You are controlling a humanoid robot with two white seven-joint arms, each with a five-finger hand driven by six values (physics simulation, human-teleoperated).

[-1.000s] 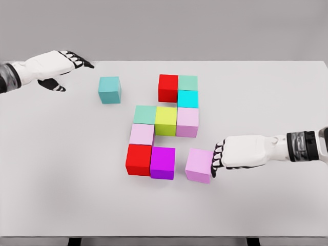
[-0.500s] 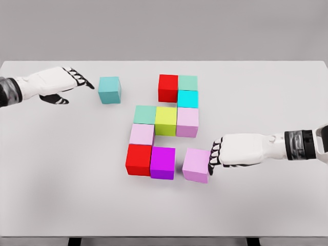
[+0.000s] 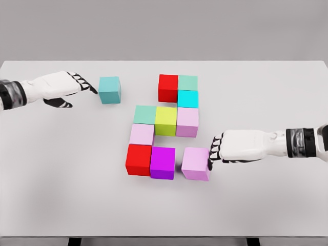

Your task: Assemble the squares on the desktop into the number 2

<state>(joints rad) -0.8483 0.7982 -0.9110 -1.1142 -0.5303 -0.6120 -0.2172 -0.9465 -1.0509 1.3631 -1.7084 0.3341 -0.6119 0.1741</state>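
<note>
Coloured cubes lie on the white table (image 3: 266,97). A cluster holds a red cube (image 3: 167,87), a green one (image 3: 188,82), a cyan one (image 3: 187,98), then a green (image 3: 145,114), yellow (image 3: 166,120) and pink (image 3: 187,122) row, a pale pink cube (image 3: 141,134), a red cube (image 3: 139,159) and a magenta cube (image 3: 162,162). A loose lilac cube (image 3: 196,163) sits just right of the magenta one with a small gap. My right hand (image 3: 214,151) presses its curled fingertips against the lilac cube's right side. A teal cube (image 3: 109,89) stands apart at upper left. My left hand (image 3: 84,84) points flat fingers at it, nearly touching.
The table's front edge runs along the bottom of the view, with dark legs just below it.
The right hand has pushed the lilac cube left and slightly up toward the magenta cube. The left hand has moved right and down, closing on the teal cube.
</note>
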